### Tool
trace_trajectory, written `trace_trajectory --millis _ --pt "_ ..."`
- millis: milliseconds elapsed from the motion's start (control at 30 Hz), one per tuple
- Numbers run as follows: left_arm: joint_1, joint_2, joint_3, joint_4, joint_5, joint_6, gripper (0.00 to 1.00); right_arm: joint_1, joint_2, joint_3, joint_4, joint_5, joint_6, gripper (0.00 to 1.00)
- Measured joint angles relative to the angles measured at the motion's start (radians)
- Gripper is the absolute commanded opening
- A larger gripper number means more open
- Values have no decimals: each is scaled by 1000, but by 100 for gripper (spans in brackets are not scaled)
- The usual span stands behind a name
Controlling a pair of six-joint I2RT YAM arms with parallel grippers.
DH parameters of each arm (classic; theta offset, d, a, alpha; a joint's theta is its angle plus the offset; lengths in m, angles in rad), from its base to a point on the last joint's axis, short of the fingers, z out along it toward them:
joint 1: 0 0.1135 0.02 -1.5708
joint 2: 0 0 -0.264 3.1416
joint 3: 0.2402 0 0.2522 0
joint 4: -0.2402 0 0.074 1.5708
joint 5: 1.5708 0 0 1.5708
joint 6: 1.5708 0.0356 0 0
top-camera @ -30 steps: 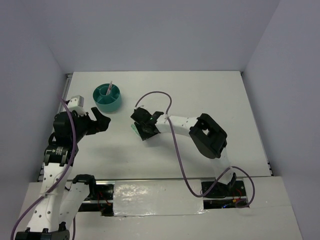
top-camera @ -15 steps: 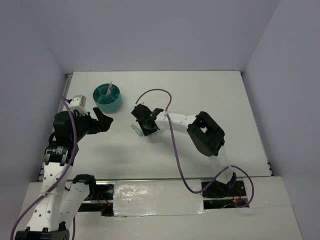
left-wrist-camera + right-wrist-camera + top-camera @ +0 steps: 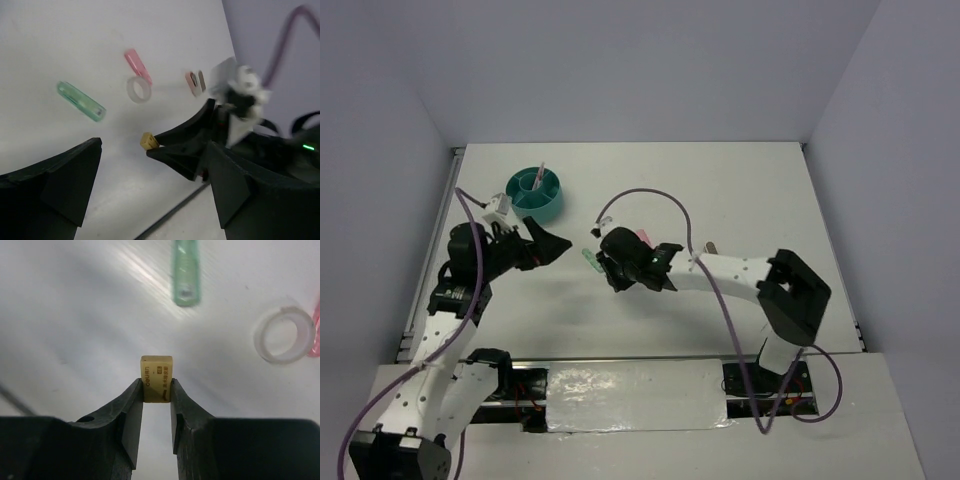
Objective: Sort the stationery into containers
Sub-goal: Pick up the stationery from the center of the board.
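Observation:
My right gripper (image 3: 156,387) is shut on a beige eraser (image 3: 156,371) and holds it above the table. It shows in the top view (image 3: 612,268) near the table's middle. A mint-green block (image 3: 185,272) lies just past it, with a white tape ring (image 3: 284,335) to its right. My left gripper (image 3: 556,248) is open and empty, left of the right gripper. In the left wrist view I see the eraser (image 3: 149,140), mint-green block (image 3: 81,101), tape ring (image 3: 138,90), pink block (image 3: 138,65) and two small blocks (image 3: 195,82). The teal organizer (image 3: 552,205) stands at the far left with a pen (image 3: 539,177) in it.
The table's left edge and the left wall lie close to the organizer. The right arm's purple cable (image 3: 650,195) loops above the loose items. The right arm's elbow (image 3: 795,295) sits over the table's right half.
The right arm swung its elbow to the right and its gripper drew slightly nearer, uncovering the pink block. The left gripper moved right towards the middle.

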Motion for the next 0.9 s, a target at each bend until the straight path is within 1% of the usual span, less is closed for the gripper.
trace_trajectory --millis 33,100,133,200,267,400,500,567,633,667,767,833,900 --pt "-35 17 -18 26 -2 -37 97 27 -49 -14 20 5 -7 5" --pt "-140 55 -31 54 -19 -98 96 79 -129 -20 67 32 -21 5" --pt "-198 74 -27 64 -34 -116 95 105 -163 -19 93 46 -26 5" --pt "-299 112 -6 71 -89 -147 94 141 -227 -20 126 78 -31 5" --pt "-335 131 6 97 -125 -176 93 147 -275 -31 140 117 -29 6" --pt "-352 121 6 133 -150 -216 88 135 -346 -89 201 155 -28 6" --pt "-356 118 2 175 -148 -242 85 134 -376 -116 217 155 -29 6" --pt "-356 118 -7 198 -143 -257 81 134 -383 -122 230 150 -32 6" --pt "-357 119 -17 217 -137 -269 75 135 -383 -124 247 144 -34 6" --pt "-357 120 -19 224 -134 -276 69 135 -383 -124 253 143 -36 6" --pt "-357 127 -22 236 -123 -282 61 138 -384 -125 261 143 -38 6" --pt "-358 131 -22 241 -115 -283 49 138 -384 -125 265 143 -41 7" --pt "-359 137 -22 245 -105 -283 43 138 -384 -125 269 143 -46 6"
